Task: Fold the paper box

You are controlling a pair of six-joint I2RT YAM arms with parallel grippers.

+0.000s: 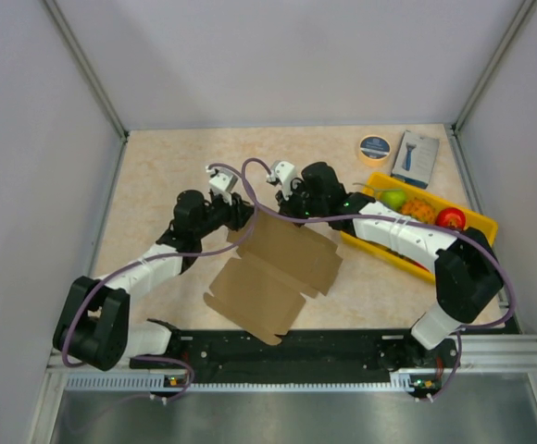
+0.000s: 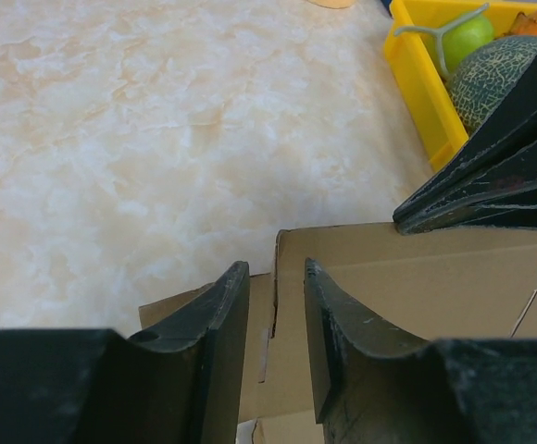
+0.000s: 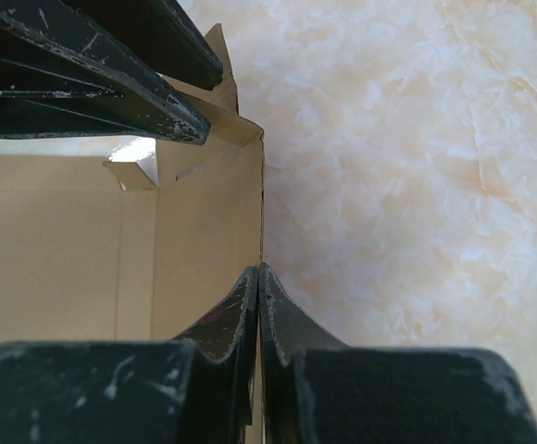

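The paper box (image 1: 278,268) is a brown cardboard sheet, partly folded, lying mid-table with its far panel raised. My right gripper (image 3: 260,268) is shut on the upright edge of that far panel (image 3: 204,231), at the sheet's far corner (image 1: 282,211) in the top view. My left gripper (image 2: 275,268) is open. Its two fingers (image 2: 227,314) straddle a standing cardboard edge (image 2: 361,277) with a gap on both sides. The grippers are close together, and each wrist view shows the other's fingers.
A yellow tray (image 1: 480,220) of fruit stands right of the box, just behind the right arm. A blue-and-white retail box (image 1: 415,157) and a tape roll (image 1: 374,148) lie at the back right. White walls enclose the table.
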